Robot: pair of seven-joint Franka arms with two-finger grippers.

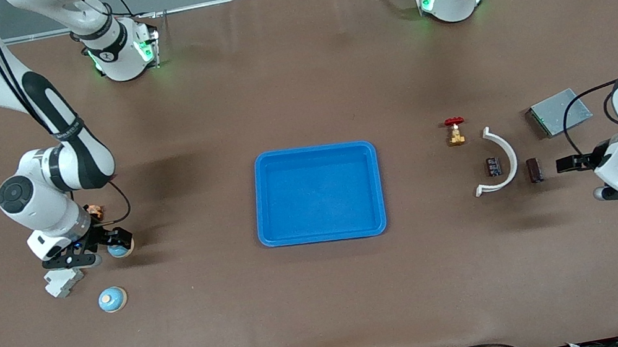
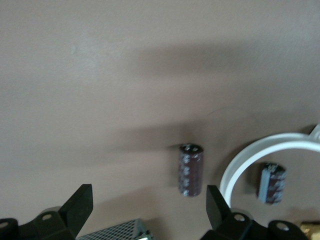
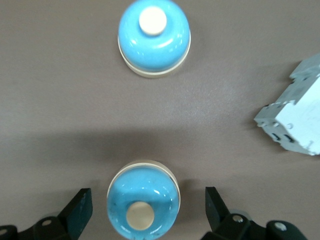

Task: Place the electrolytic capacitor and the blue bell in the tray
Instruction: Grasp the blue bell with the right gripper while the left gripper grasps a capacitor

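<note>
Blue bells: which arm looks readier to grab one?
The right arm. Its open right gripper already straddles one blue bell, with the second bell nearby. The open left gripper is moving at the table's left-arm end, by the capacitors.

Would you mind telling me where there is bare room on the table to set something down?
The blue tray holds nothing, and bare cloth borders it toward the bases, the camera, and both bells. It is crowded around the white curved clip, capacitors, red-handled valve and grey plate.

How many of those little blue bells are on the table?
2. One bell lies between the right tool's open fingers; the other bell sits nearer the front camera, beside a white block.
</note>
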